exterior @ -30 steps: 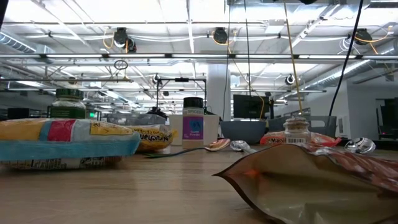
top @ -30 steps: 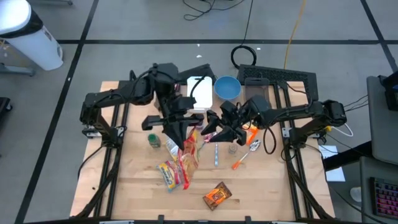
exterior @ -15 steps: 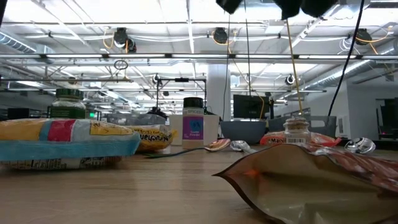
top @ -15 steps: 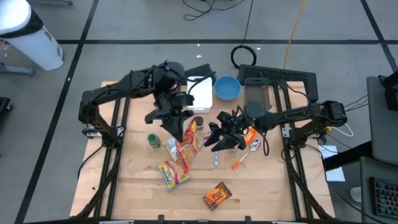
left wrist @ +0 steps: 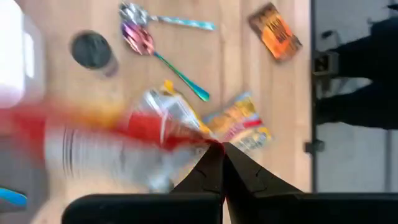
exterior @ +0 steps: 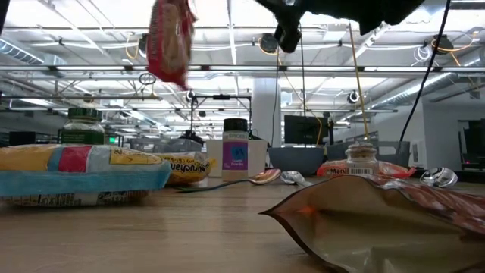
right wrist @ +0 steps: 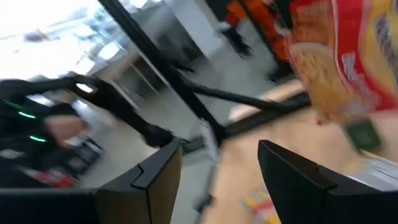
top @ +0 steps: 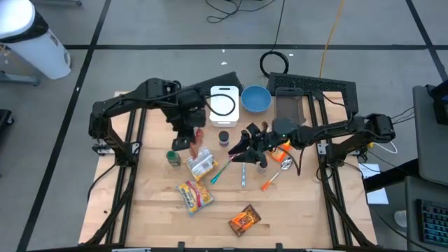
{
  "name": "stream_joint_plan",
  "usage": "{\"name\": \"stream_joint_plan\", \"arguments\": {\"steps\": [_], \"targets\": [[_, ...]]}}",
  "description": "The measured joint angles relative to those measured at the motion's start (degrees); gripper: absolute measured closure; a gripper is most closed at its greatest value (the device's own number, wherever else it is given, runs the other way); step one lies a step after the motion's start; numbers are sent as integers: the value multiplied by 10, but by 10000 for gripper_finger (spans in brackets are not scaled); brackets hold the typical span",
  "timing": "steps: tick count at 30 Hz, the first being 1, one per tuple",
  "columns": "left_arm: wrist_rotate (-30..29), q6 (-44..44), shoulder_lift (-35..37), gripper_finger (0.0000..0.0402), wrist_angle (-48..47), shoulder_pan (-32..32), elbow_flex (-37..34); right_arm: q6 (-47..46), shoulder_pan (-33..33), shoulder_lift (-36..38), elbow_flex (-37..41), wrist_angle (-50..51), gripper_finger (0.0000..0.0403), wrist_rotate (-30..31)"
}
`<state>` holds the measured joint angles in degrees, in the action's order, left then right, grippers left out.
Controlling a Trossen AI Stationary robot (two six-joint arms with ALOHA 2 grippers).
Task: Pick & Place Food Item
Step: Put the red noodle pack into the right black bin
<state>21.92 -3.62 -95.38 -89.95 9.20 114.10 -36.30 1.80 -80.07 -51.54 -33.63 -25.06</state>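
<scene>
Overhead, the left gripper [top: 198, 134] is pinched fully closed on the top edge of a red and yellow plastic snack bag [top: 199, 137], which hangs from it clear of the wooden table [top: 147, 203]. From table height the same bag [exterior: 168, 42] dangles high above the boards, its lower end well off the surface. The left wrist camera shows the two dark fingers [left wrist: 214, 168] meeting on the bag's crimped corner [left wrist: 134, 130], with the pack blurred beneath them.

The right gripper [top: 246, 148] sits near the middle of the table, just right of the lifted bag, its fingers spread partway with nothing between them; in its own wrist view the fingers [right wrist: 158, 177] stand apart around empty air.

At the far edge of the table stand a white rectangular plastic tub [top: 224, 103] with a loop of the left arm's cable hanging over it, a round blue bowl [top: 256, 99] whose inside looks bare, and a clear rectangular tray [top: 289, 106] whose contents I cannot tell. A small green-lidded glass jar [top: 172, 158] stands on the left of the table.

Loose on the boards lie a silvery crinkled packet [top: 201, 165], a yellow and red noodle pack [top: 195, 195], and an orange and brown pouch [top: 245, 220].
</scene>
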Motion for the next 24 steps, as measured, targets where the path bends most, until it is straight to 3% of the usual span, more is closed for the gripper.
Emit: {"name": "stream_joint_plan", "arguments": {"steps": [6,15,24], "targets": [[-42,-14,-12,401,-2,-10,0,143,0,0,-33,125,197,34],[-105,-21,-10,401,0,-30,0,244,8,0,-36,134,197,43],[-105,-25,-15,400,0,-62,0,333,28,0,-36,125,197,52]]}}
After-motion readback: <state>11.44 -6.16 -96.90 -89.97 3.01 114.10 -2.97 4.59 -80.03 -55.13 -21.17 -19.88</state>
